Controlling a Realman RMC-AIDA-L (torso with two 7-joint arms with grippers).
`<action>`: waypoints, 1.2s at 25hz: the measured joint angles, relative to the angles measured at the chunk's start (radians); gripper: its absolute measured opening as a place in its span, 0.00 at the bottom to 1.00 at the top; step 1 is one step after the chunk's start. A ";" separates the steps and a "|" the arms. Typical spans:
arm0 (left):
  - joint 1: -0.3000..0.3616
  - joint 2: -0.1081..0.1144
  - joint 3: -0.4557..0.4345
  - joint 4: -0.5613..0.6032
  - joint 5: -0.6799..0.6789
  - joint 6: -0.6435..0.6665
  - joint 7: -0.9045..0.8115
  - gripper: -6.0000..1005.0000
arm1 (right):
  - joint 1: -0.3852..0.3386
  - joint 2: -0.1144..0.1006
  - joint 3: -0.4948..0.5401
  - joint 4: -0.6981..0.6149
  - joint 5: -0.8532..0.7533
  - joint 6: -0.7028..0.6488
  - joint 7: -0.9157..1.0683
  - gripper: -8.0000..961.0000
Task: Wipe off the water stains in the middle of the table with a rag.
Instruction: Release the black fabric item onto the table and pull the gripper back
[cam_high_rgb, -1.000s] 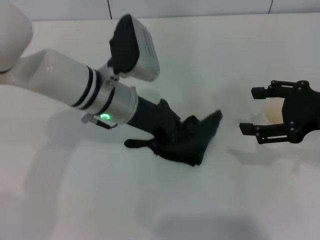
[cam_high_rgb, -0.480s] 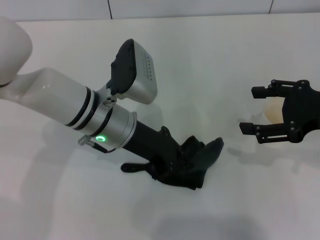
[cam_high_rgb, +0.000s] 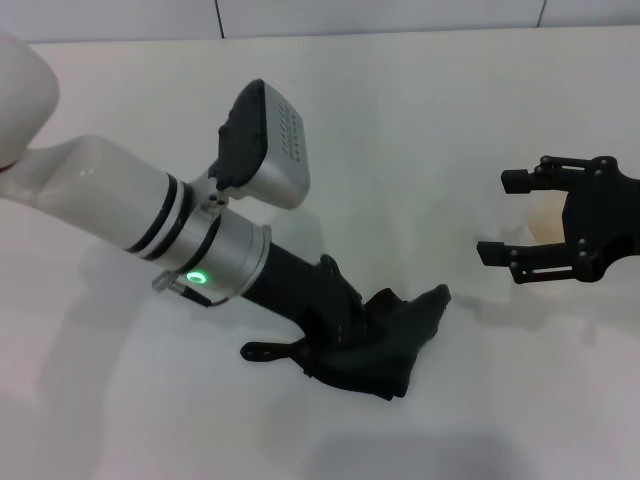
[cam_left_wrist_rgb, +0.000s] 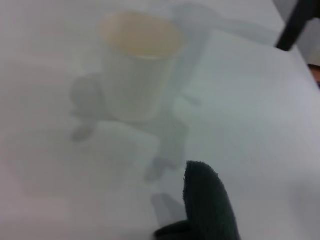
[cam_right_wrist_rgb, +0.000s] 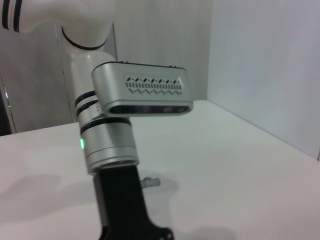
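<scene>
The rag (cam_high_rgb: 385, 335) lies bunched flat on the table (cam_high_rgb: 420, 130), pressed under the left gripper (cam_high_rgb: 345, 335) near the table's middle. The gripper's fingers are buried in the dark folds, pinching the cloth. No stain shows anywhere around the rag — it may be beneath the cloth or already gone. A thin tail of rag sticks out behind the gripper; a blunt corner points ahead of it, toward a cup (cam_left_wrist_rgb: 137, 65). The right gripper (cam_high_rgb: 520, 215) hangs well off to the side, fingers spread wide and empty, the cup just behind it. To wipe well, I would keep steady downward pressure and sweep in short overlapping strokes — stopping clear of the cup.
</scene>
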 joint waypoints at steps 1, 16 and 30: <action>0.000 0.002 -0.006 0.001 0.002 -0.013 0.000 0.06 | 0.000 0.000 0.000 0.000 0.000 0.000 0.000 0.89; 0.017 0.006 -0.267 0.026 0.194 -0.091 -0.003 0.06 | -0.003 0.000 0.002 0.001 0.000 -0.005 -0.003 0.89; 0.104 0.008 -0.274 0.132 0.192 -0.075 -0.017 0.06 | -0.002 0.000 0.015 0.006 0.000 -0.005 0.000 0.89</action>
